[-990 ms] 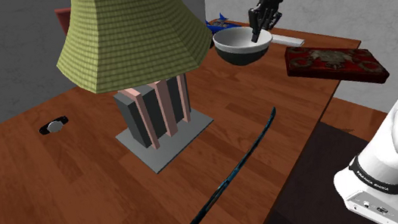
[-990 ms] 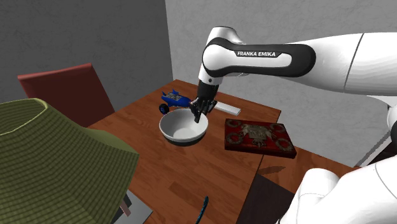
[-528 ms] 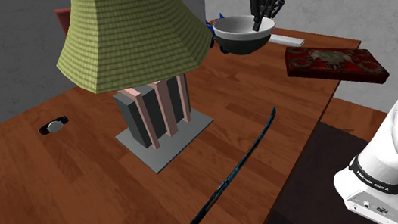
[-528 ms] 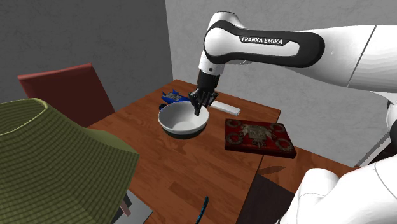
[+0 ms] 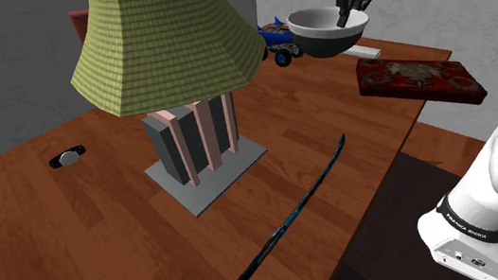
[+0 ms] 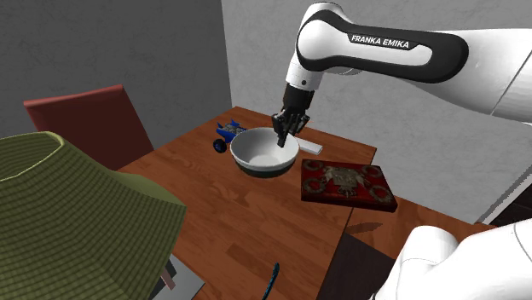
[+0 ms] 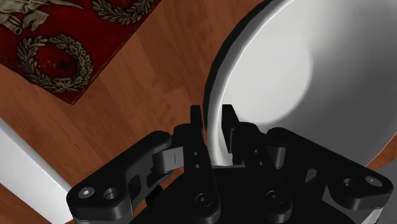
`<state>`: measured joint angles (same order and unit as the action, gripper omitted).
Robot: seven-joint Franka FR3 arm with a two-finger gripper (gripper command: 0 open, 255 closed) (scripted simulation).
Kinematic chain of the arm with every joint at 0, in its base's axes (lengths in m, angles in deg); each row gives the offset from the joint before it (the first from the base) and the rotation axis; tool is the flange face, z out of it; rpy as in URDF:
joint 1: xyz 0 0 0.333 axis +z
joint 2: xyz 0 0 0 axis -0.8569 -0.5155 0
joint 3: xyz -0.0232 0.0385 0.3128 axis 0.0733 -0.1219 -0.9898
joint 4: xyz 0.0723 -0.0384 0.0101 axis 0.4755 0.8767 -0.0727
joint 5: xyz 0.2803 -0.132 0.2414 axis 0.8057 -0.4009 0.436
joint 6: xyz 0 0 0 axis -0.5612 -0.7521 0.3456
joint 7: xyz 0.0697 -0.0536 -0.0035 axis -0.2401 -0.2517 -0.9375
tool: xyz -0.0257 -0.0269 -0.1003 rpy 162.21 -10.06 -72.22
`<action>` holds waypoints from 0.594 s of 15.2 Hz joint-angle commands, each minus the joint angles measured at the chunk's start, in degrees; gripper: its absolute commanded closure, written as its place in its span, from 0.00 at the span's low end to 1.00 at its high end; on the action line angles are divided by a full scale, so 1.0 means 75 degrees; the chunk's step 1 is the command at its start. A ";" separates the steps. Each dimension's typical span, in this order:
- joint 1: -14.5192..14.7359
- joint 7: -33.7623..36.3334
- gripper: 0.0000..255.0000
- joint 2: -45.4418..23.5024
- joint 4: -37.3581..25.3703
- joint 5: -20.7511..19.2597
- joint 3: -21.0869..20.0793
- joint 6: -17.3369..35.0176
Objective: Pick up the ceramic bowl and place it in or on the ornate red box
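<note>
While we look down on the big brown bench (image 5: 76,229), we see one tall lamp (image 5: 160,39) standing on it, with a green shade and a striped foot on a grey plate. One white arm (image 6: 401,60) reaches over the far end of the bench. One red chair (image 6: 85,119) stands behind the bench by the grey wall. One long, thin, dark blade (image 5: 294,220) lies near the bench's edge.

Next we see one flat red box (image 5: 420,80) with gold leaf rings on its lid, lying at the far corner. One bowl (image 6: 260,153), white inside and dark outside, hangs in the air above the bench. It is between the box and the toy car, near the box but not on it.

We see the black claw (image 7: 213,118) nipping the bowl's rim. Its fingers (image 7: 196,127) are close together, one inside the bowl and one outside, with only the rim between them.

One white bar (image 6: 311,145) lies behind the bowl. One blue toy car (image 5: 277,41) sits beside it. One small black and silver thing (image 5: 68,159) lies far off, on the other side of the lamp.
</note>
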<state>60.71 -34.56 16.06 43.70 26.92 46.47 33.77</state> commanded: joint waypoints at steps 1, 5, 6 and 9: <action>-0.0141 -0.0283 1.00 0.0258 0.0131 -0.0140 0.0211 -0.0176; -0.0414 -0.0813 1.00 0.0722 0.0312 -0.0447 0.0620 -0.0540; -0.0480 -0.0951 1.00 0.0821 0.0335 -0.0529 0.0730 -0.0634; -0.0673 -0.1381 1.00 0.1073 0.0350 -0.0781 0.1072 -0.0921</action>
<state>56.10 -44.07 23.31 46.11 21.62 53.91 27.52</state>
